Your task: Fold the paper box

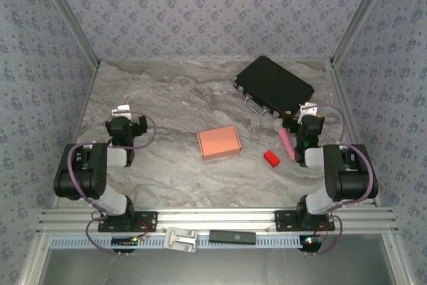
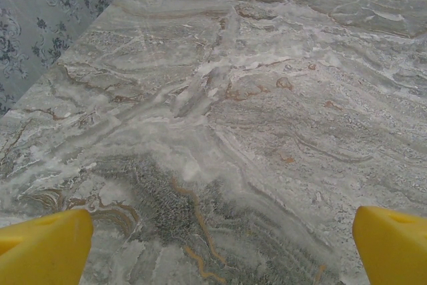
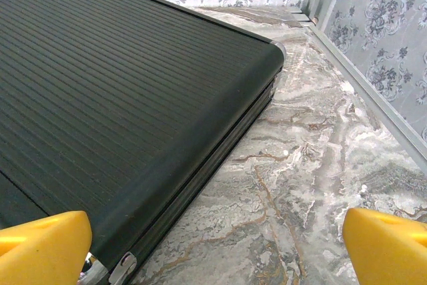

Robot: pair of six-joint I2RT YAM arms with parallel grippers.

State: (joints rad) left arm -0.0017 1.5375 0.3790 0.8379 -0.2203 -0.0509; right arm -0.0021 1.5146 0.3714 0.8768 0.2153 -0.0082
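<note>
Salmon-orange thin cardboard: the paper box (image 1: 218, 142) lies mid-table, slightly rotated, roughly between the two arms and well apart from both. From above it reads as a plain rectangle with no flaps or tabs sticking out. Can't tell whether it's a flattened blank or already has some height.

Handling, my guess:
- Very light, so it will skate on the marble-pattern table (image 1: 167, 91) if pushed from one side only.
- Stiff across the panels and weak at the creases. It dents if pinched hard.
- A finger probably won't get under a flat edge head-on.
- I'd pin one panel with one gripper and work a free edge with the other. Take hold on a long edge near a corner, not mid-panel.

Jaws:
- left gripper (image 1: 122, 111): spread to full width, nothing between the fingers, bare table ahead in its wrist view.
- right gripper (image 1: 307, 113): also spread wide, holding nothing. It sits just beside the near end of the black case (image 1: 273, 87), with the case's corner right by its left finger in the wrist view.

Count: 1 paper box, 1 black case, 1 red block (image 1: 271, 158), 1 pink stick (image 1: 285, 139), 2 grippers.

The red block and pink stick lie right of the box, near the right arm. Neither touches the box. Likely snag: the right arm's path to the box crosses both.
</note>
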